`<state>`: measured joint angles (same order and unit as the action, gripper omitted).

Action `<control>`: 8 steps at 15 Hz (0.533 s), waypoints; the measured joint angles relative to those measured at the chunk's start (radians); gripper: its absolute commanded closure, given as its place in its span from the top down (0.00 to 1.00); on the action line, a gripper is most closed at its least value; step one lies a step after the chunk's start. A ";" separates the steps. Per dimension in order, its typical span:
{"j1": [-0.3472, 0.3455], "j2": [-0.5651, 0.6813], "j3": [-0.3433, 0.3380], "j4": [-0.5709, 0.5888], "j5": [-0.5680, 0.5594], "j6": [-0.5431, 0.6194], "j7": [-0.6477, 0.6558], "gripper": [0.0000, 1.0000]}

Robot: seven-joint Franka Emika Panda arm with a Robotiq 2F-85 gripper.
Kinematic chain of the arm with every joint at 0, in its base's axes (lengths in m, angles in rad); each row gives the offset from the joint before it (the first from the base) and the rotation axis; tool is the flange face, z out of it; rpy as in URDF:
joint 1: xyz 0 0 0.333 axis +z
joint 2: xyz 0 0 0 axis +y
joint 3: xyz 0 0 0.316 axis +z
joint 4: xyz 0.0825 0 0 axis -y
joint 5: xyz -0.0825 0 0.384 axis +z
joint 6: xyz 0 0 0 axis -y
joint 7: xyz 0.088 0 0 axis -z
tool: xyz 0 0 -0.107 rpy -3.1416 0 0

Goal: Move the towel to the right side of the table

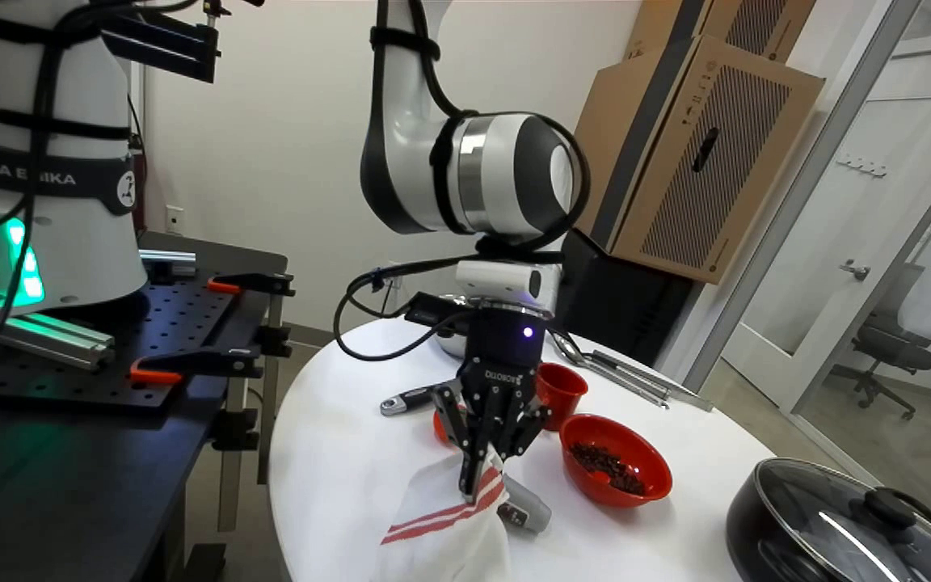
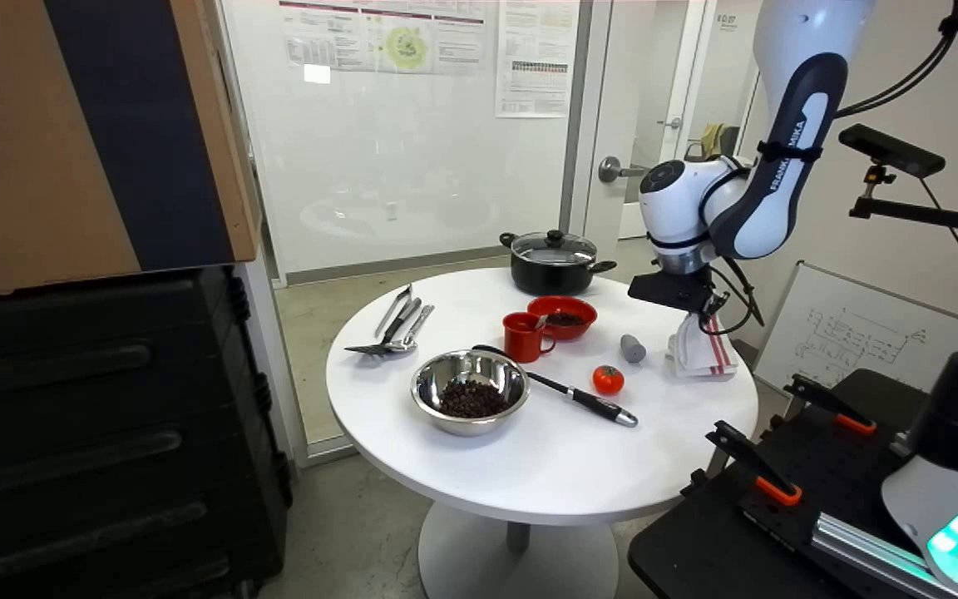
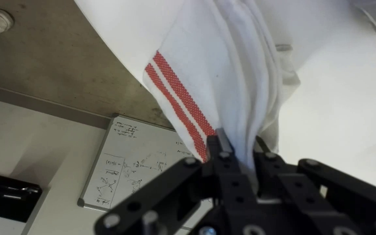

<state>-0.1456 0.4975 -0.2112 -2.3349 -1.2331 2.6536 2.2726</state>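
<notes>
Containers. On the round tabletop (image 2: 562,474) I log a steel bowl (image 2: 466,427) toward the near edge in an exterior view, small dark pieces (image 2: 472,399) covering its bottom. Red bowl (image 1: 635,447): farther from that edge, similar dark pieces inside. Red mug (image 2: 520,339): upright, just beside the red bowl; I cannot make out its contents. Black pot (image 2: 551,279): at the far edge in the same view, glass lid (image 2: 541,247) on; I cannot read what it holds.

Towel (image 2: 699,349): close to the edge that faces the leaning whiteboard (image 2: 861,333). My gripper (image 3: 242,147) is clamped on it, a bunch of folds pinched between the fingers (image 3: 268,163). Cloth widens downward from the pinch; how much of its weight the tabletop bears, I cannot tell. Grey cylinder (image 2: 632,348) lies near it on the inward side; tomato (image 2: 608,380) near the cylinder.

Orientation. In the wrist view the towel's long axis runs from the fingertips up the picture, leaning slightly left, folds following the same line. Two red stripes (image 3: 184,94) slant up-left from the grip, roughly parallel to the tabletop edge beside them. In an exterior view the stripes (image 1: 445,521) slope down toward the edge on the side of the black bench (image 1: 69,485).
</notes>
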 measured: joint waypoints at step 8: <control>-0.052 0.142 -0.011 0.147 0.196 -0.050 -0.085 0.03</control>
<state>-0.1975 0.6390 -0.2217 -2.1882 -1.0374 2.6037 2.1877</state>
